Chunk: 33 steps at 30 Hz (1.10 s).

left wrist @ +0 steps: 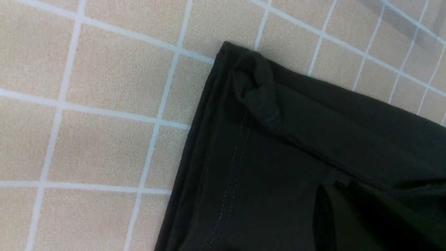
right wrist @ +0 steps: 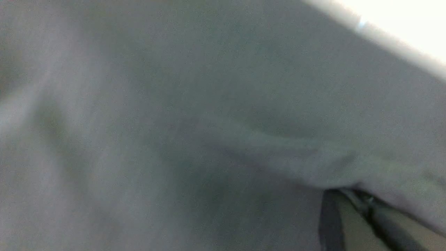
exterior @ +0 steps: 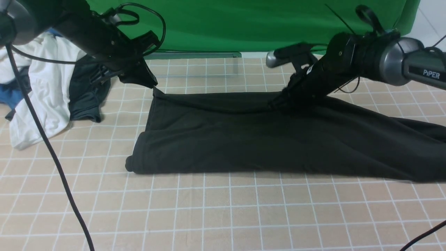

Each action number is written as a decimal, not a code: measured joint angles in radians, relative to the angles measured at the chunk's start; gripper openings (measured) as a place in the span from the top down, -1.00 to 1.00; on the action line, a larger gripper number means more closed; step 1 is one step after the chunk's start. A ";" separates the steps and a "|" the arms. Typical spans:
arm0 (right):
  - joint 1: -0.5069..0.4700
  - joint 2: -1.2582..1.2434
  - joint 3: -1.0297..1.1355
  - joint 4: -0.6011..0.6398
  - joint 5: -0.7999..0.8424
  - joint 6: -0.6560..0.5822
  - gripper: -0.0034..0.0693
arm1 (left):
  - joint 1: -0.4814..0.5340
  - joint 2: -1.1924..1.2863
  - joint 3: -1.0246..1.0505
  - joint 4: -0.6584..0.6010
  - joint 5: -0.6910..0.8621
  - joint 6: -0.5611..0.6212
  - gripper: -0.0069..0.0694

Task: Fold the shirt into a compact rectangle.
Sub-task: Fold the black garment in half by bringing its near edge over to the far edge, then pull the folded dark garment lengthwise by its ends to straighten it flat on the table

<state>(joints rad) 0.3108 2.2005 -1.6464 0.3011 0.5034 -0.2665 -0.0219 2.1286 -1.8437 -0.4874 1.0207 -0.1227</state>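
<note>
The shirt (exterior: 261, 139) lay flat across the middle of the worktop (exterior: 223, 216), running from left of centre out toward the right edge. A heap of other garments (exterior: 45, 90) sat near the far left corner, just apart from the shirt. The left gripper (exterior: 144, 78) hung at the shirt's far left corner. The right gripper (exterior: 278, 103) met the shirt's far edge, right of centre. A backdrop (exterior: 261, 24) stood behind the worktop's far edge.

Large black T-shirt (exterior: 244, 139): soft matt knit cloth, pale-stitched hem. Beige white-gridded tabletop (exterior: 209, 209): matt, finely grainy. Green backdrop (exterior: 244, 24): matt cloth. Right arm's grey joint (exterior: 393, 62): smooth satin metal. White garment (exterior: 48, 87): cloth.
</note>
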 joint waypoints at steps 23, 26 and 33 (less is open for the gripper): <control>-0.423 -0.392 -0.131 -0.036 0.684 -0.003 0.84 | 0.000 -0.033 -0.204 0.077 0.192 -0.001 0.78; -0.513 -0.494 0.016 -0.069 0.697 0.020 0.84 | 0.000 -0.033 -0.198 0.097 0.194 -0.010 0.78; -0.642 -0.615 0.373 -0.131 0.568 0.051 0.46 | 0.000 -0.033 -0.196 0.111 0.193 -0.012 0.78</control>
<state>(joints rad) -0.3311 1.5857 -1.2729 0.1699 1.0710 -0.2157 -0.0219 2.0952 -2.0395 -0.3763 1.2133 -0.1345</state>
